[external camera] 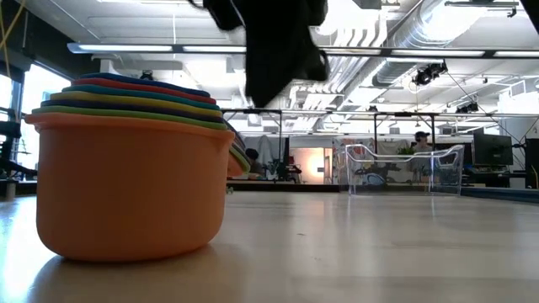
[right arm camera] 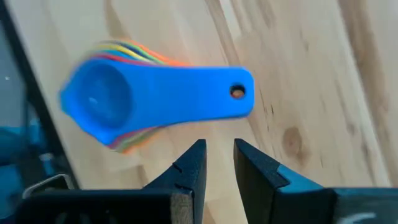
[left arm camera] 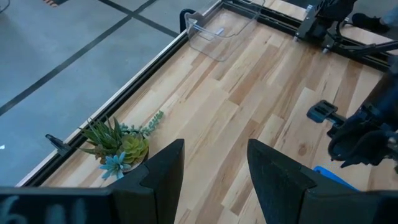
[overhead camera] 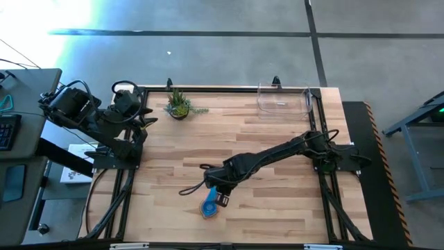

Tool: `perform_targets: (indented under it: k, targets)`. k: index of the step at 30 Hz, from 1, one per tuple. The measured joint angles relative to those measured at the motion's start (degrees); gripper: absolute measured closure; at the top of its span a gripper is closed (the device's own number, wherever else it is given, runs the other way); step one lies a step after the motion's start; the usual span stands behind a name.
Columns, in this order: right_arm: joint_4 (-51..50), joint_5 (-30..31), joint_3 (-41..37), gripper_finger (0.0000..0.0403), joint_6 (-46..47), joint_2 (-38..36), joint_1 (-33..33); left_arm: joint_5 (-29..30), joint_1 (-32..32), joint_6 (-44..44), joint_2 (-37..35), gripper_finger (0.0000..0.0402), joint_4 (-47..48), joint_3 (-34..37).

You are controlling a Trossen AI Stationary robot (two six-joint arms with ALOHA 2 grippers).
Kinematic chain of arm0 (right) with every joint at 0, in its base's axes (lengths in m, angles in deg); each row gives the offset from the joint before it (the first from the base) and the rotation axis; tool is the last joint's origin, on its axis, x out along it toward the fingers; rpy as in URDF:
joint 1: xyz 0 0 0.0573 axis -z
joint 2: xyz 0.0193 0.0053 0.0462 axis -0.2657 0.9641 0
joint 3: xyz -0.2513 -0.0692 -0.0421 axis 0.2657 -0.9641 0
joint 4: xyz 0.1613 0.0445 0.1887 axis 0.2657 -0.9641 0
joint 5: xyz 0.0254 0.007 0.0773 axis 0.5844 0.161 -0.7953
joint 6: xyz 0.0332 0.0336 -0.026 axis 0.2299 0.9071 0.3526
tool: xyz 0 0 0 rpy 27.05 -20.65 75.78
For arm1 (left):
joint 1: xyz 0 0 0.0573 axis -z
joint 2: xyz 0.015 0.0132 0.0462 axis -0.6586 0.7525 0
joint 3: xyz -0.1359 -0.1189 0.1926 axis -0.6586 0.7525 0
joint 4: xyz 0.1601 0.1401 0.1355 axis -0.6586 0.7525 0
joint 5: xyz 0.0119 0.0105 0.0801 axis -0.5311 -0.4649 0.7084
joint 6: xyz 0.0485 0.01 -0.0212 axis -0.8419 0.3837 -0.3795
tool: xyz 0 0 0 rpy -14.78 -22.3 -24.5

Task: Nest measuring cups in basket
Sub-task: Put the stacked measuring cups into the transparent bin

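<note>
Wooden table (overhead camera: 277, 139) with potted plant (overhead camera: 178, 104) well apart from measuring cups (overhead camera: 209, 206).

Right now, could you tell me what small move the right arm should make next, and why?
Probably lower the right gripper onto the blue handle of the measuring cups and close. The cups sit nested on the table, its narrowly open fingers are just short of the handle, and the basket is empty.

We're looking past the left end effector (left arm camera: 214, 171), its two dark fingers (left arm camera: 165, 168) parted with wood showing between them. On the bench (left arm camera: 249, 106) a small potted plant (left arm camera: 118, 146) sits near the black frame edge (left arm camera: 124, 93). Far across, the clear basket (left arm camera: 217, 31) rests at the bench corner. The other arm (left arm camera: 367, 134) reaches in, a sliver of blue cup (left arm camera: 333, 177) beneath it.
</note>
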Motion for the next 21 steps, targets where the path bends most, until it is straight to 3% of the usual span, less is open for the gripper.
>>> perform_targets:
  k: [12,16,21]
  targets:
    - [0.9,1.3,15.0,0.0330,-1.7,0.0,-0.7,-0.4,0.0,2.7,0.0,0.0234,0.0,0.0]
    - [7.4,1.0,16.2,0.0330,-4.2,0.0,-1.5,-1.2,0.0,4.1,0.0,0.0234,0.0,0.0]
    - [22.4,0.1,16.3,0.0330,-6.2,0.0,-2.7,-2.3,0.0,6.6,0.0,0.0234,0.0,0.0]
